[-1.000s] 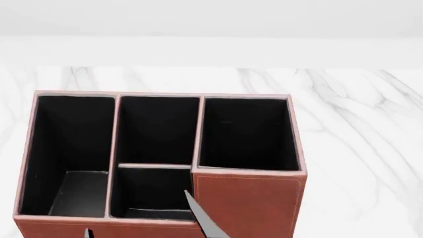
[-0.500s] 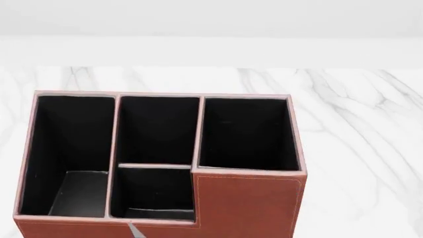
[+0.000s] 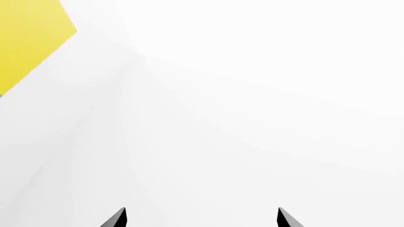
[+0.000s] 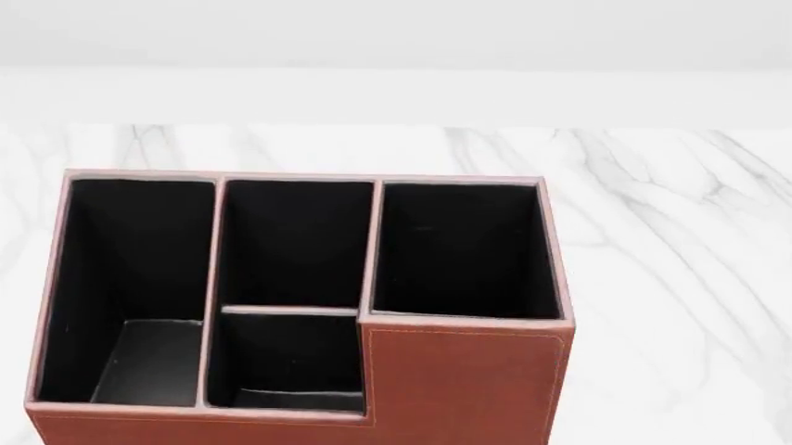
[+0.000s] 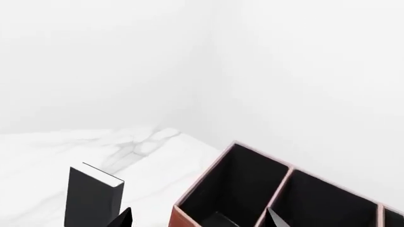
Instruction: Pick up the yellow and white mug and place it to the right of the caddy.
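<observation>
The caddy (image 4: 297, 306) fills the head view, sitting square on the marble bench (image 4: 669, 241), four black-lined compartments showing: a long one at nine o'clock, two stacked in the middle, a tall one at three o'clock behind the stepped front. No arm shows in this view. In the right wrist view, the right gripper (image 5: 198, 218) shows two dark tips set well apart, jaws spread and holding nothing, with the caddy's corner just beyond them. A black book (image 5: 93, 196) with a white edge stands upright on the bench, apart from the caddy. The left gripper (image 3: 200, 218) has its jaws spread too, facing blank white with a yellow patch (image 3: 28, 40) at the frame's corner. The yellow and white mug shows in none of the views.
</observation>
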Robot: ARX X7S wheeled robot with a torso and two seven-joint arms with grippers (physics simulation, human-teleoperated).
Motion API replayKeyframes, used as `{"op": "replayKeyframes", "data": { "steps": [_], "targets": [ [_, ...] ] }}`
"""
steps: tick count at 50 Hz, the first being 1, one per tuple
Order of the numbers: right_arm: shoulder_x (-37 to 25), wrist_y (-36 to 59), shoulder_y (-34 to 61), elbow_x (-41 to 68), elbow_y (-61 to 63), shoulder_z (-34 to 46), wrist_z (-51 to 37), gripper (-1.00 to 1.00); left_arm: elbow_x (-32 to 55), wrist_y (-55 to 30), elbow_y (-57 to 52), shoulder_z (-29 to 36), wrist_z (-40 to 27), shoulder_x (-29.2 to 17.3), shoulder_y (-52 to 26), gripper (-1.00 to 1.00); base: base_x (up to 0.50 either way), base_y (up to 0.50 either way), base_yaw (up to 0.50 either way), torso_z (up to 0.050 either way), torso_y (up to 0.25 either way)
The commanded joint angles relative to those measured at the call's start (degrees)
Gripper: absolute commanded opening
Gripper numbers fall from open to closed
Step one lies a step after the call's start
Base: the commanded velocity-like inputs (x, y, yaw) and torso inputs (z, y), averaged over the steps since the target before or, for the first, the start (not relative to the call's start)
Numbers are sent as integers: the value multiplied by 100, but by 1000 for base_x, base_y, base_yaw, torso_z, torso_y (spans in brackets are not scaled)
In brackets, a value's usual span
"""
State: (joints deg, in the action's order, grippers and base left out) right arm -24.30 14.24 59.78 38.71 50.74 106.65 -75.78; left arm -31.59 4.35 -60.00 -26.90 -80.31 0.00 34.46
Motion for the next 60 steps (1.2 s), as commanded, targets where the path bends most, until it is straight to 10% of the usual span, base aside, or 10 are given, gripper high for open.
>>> {"op": "replayKeyframes", "data": {
  "steps": [1,60],
  "targets": [
    [105,-172,-210,-44,-382,98,322,100,-52,-45,0,46,46,0,-67,100,0,0,0,0,0],
    [417,-1454,-1370,139,-2209,287,1938,100,39,-34,0,-2,93,0,-41,100,0,0,0,0,0]
  ]
}}
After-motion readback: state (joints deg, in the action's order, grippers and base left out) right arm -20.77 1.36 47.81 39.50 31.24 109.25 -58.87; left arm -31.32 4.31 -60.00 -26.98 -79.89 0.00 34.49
